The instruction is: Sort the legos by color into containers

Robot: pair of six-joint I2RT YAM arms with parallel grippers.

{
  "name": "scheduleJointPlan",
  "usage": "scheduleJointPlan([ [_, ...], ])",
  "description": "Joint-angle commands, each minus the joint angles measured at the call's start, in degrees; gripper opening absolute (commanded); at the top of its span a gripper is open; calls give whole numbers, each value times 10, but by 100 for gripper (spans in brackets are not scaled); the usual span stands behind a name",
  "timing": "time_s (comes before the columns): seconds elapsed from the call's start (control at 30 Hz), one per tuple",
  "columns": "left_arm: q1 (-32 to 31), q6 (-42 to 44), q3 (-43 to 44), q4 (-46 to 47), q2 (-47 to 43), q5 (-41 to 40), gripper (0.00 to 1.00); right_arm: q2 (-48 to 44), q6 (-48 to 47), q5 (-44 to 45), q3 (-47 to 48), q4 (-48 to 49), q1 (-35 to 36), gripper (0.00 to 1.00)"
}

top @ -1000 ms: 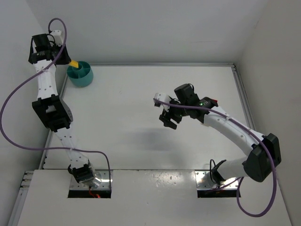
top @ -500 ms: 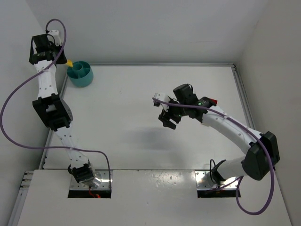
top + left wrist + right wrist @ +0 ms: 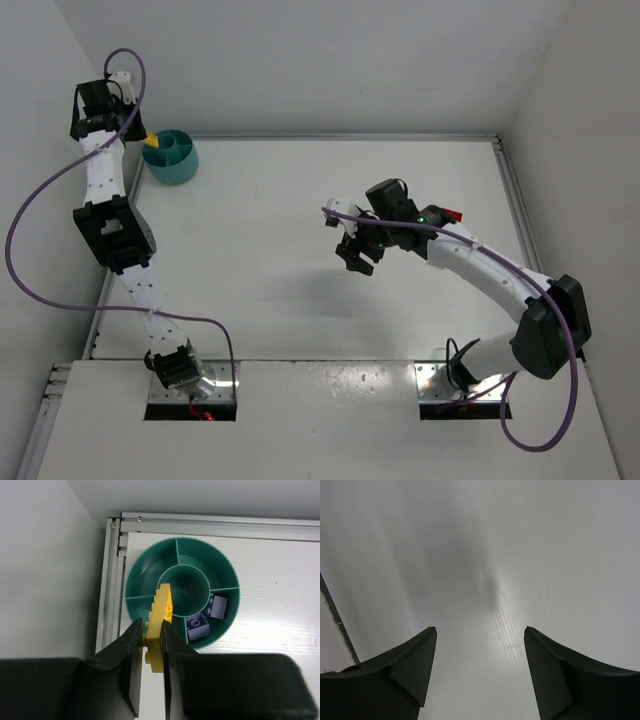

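Currently, left gripper (image 3: 150, 630) clamps a yellow brick (image 3: 161, 622) above the bowl (image 3: 148, 569) at the far left corner of the table (image 3: 300, 180); two blue bricks (image 3: 198, 625) lie in one outer compartment. Right gripper (image 3: 480, 632) hangs empty, jaws apart, over mid-table.

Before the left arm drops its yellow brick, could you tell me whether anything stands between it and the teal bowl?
Nothing visible does. The yellow brick, pinched in the left gripper, hangs over the teal bowl and its open top. Only two blue bricks lie inside, in one outer compartment; the others look empty.
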Motion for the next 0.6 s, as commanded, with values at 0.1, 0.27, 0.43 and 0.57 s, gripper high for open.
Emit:
scheduleJointPlan([
  [0.1,0,-8,21,20,10,4,7,8,14,-1,0,17,-2,71],
  [0.27,-6,-8,21,32,5,14,7,8,15,-1,0,17,-2,71],
  [0.43,-11,-8,21,38,5,14,7,8,15,-1,0,23,-2,71],
  [0.57,-16,-8,21,38,11,9,7,8,15,-1,-6,23,-8,71],
])
